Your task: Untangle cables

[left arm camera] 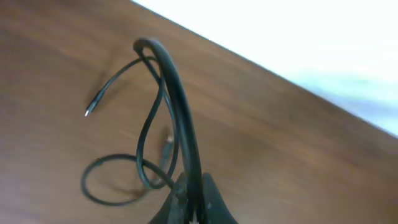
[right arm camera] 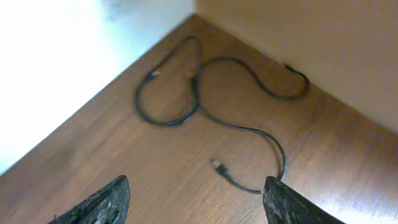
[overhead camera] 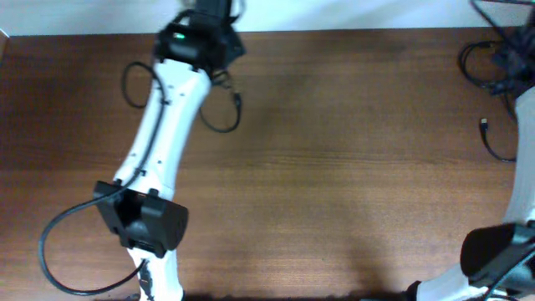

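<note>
Overhead view: cables lie well apart, one held up left of table's middle, one lying in far-right corner. Left gripper [left arm camera: 189, 211] is clamped on first cable [left arm camera: 185, 124]; bight is raised, remainder hangs looped in air, plug end free. Right gripper [right arm camera: 194, 202] is held with fingers spread, empty, above second cable [right arm camera: 195, 93], laid loose in far-right corner. Step judged: separation done, laying-out in hand. Next move: first cable to be carried up and toward table centre, still held.

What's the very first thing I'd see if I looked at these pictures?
Probably the left gripper, shut on a thin black cable that arches up from its fingers above the back of the brown wooden table, a little left of the middle. Next, the second cable, lying in loose loops near the table's far right corner, in front of the open right gripper.
</note>
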`<state>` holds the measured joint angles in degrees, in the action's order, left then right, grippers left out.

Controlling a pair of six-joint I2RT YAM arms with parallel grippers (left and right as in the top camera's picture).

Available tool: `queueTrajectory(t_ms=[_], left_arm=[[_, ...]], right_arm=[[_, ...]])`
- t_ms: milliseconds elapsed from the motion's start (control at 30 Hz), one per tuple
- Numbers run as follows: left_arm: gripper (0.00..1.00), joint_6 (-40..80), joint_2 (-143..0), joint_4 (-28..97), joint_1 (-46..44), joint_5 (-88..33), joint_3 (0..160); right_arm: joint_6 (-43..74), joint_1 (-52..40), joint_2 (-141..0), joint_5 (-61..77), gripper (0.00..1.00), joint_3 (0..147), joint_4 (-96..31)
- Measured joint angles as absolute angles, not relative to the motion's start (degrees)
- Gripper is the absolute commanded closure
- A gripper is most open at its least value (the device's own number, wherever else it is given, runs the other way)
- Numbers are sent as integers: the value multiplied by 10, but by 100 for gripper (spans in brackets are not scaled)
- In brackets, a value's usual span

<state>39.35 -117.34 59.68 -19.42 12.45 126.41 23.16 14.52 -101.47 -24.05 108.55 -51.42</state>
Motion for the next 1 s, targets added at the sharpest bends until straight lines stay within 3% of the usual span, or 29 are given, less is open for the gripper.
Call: queueTrajectory(t_ms=[367,533,633,733,800,1000], left_arm=[[100,385,-1206,585,-444,133,1264],[100,385,-1214,586,-420,154,1264],[100,386,-1214,586,-386,160,1264],[100,385,-1214,570,-365,161,1264],[100,386,-1214,542,-358,150,1264],[100,404,-1214,414,-333,38,1267]], right_arm=[[196,116,-1008,-239,32,1086,-558],[186,116,-1008,-230,31,1086,-567],[152,116,-1008,-189,40,1086,-569],[115,116,-1008,-107,40,1085,-571],[152,116,-1008,-65,54,1085,-570],[352,116,-1008,23,56,1084,-554]])
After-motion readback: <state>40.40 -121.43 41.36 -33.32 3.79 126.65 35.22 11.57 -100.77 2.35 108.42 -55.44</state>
